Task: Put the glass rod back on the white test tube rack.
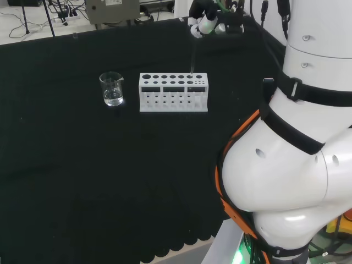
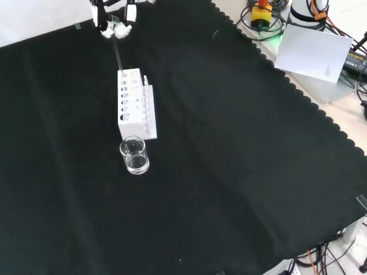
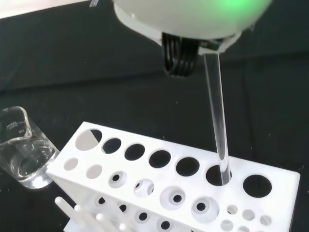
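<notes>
Looks like a robotics lab to me. There's a bench under black cloth (image 2: 241,149) with chemistry ware set out: a white test tube rack (image 1: 173,92) and a small glass beaker (image 1: 112,89). Around the edges it's cables (image 1: 60,10) all over the floor, a grey box (image 1: 113,10) of electronics, and a yellow emergency stop button (image 2: 262,12) by the arm's base.

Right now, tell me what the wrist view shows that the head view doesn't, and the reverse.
Wrist view alone: the glass rod's lower end sits inside a hole in the top of the white test tube rack, second hole from one end.

Head view alone: the hand, fingers curled above the rod, with the arm's white links to the right.

Both: the rack, the rod, and the beaker holding clear liquid beside the rack.
</notes>
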Controlling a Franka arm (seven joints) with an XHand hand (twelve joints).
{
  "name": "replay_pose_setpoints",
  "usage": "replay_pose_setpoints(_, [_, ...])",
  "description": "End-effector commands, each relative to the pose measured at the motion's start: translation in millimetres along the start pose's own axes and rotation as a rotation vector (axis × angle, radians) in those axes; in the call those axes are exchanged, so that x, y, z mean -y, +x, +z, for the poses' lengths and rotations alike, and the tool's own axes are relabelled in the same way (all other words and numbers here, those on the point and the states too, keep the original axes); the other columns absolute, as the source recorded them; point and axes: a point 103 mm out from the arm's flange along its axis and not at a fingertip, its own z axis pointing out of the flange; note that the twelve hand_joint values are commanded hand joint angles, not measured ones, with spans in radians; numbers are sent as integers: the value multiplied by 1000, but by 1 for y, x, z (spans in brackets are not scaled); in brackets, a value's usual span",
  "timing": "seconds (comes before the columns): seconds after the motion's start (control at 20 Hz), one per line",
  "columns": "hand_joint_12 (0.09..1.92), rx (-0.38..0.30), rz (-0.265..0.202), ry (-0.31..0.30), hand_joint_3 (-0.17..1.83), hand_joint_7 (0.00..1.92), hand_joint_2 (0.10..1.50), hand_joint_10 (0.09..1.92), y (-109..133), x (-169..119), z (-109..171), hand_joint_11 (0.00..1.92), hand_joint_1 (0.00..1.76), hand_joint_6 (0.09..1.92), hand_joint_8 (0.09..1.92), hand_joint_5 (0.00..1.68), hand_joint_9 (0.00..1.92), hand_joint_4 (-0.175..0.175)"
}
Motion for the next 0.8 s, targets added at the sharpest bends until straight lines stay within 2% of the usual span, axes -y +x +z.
replay_pose_setpoints(0.05, [1075,1,-4,17,852,1280,598,948,1,-2,6,1389,1320,799,1007,1109,1594,-175])
replay_pose_setpoints(0.8, [1075,-14,9,44,851,1279,599,949,-9,-4,19,1386,1320,798,1008,1109,1593,-175])
